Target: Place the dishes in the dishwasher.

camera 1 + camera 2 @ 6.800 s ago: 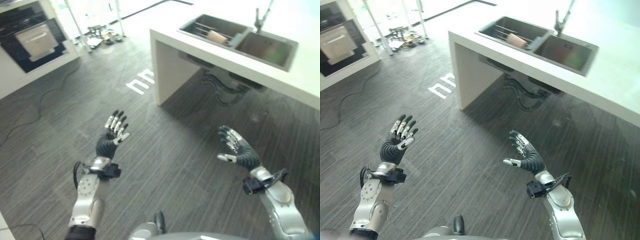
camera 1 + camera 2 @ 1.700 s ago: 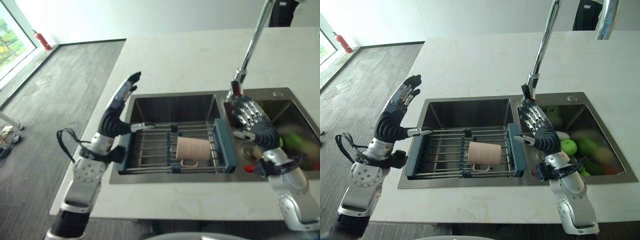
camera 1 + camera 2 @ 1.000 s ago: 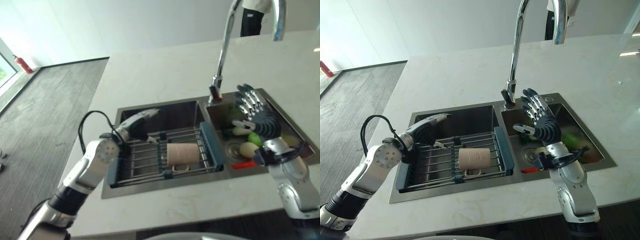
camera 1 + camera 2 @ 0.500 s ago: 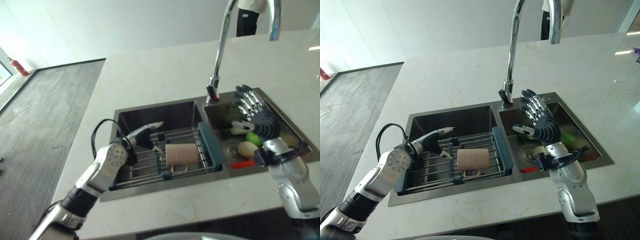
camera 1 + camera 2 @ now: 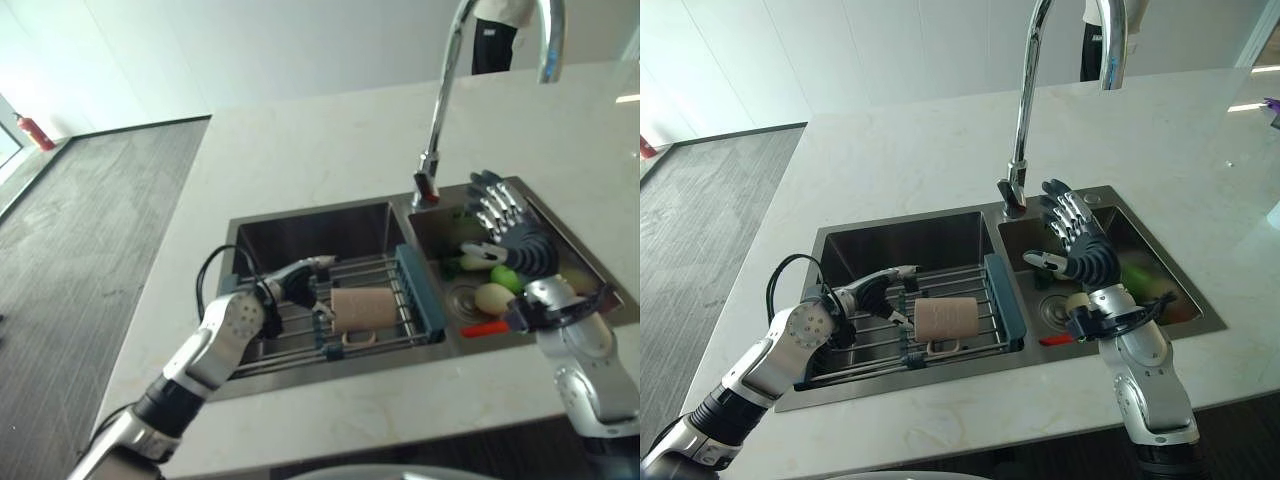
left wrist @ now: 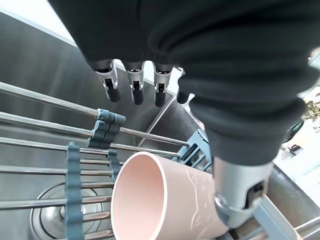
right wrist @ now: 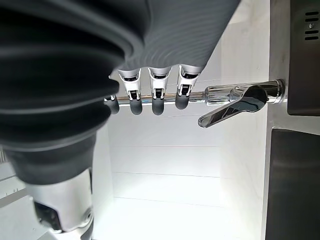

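Left wrist view is showing my left hand [image 6: 240, 200] hanging just over the pink mug [image 6: 165, 200], which is lying on its side on the drying rack [image 5: 405, 290] across the left basin of the sink [image 5: 300, 220] set in the tabletop [image 5: 300, 150]. I'm keeping the fingers [image 6: 132, 90] stretched out wide and holding nothing, thumb beside the mug's wall, lining up, I judge, for a grab. My right hand [image 5: 1080, 250] is waiting spread wide and empty above the right basin, near the faucet [image 5: 1025, 110], clear of the produce [image 5: 497, 297] below it.
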